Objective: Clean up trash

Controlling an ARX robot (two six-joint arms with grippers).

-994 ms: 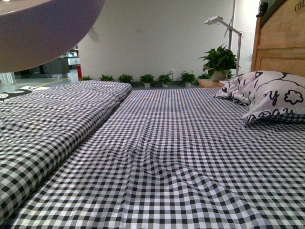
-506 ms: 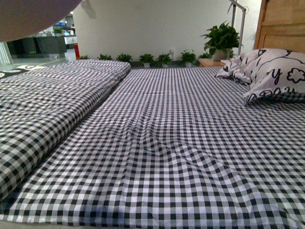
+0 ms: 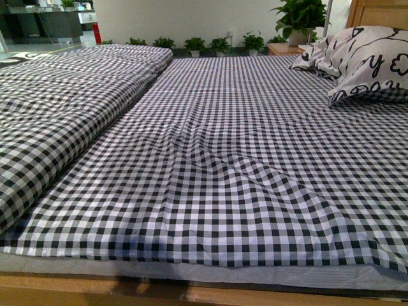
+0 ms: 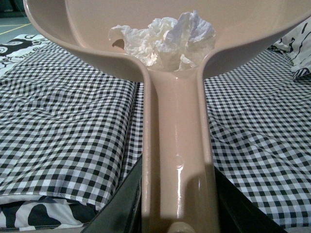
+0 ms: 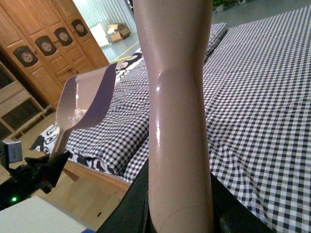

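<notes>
1. Above the bed (image 3: 242, 159), nearest in the left wrist view, the left hand (image 4: 177, 216) is clamped on the handle of one pink-beige dustpan (image 4: 175, 145), a dark jaw on each side; the fingertips are cut off.
2. One crumpled white paper wad (image 4: 165, 41) lies inside the pan, at the handle end, held up over the bed.
3. The right hand (image 5: 180, 216) is closed round one second pink-beige handle (image 5: 180, 97); what tool it belongs to is cut off.
4. Neither hand shows in the front view, only the checked bed.
5. One patterned pillow (image 3: 370, 64) lies at the bed's far right.
6. Beyond the bed stands a row of potted plants (image 3: 220, 44), too small to count surely.
</notes>
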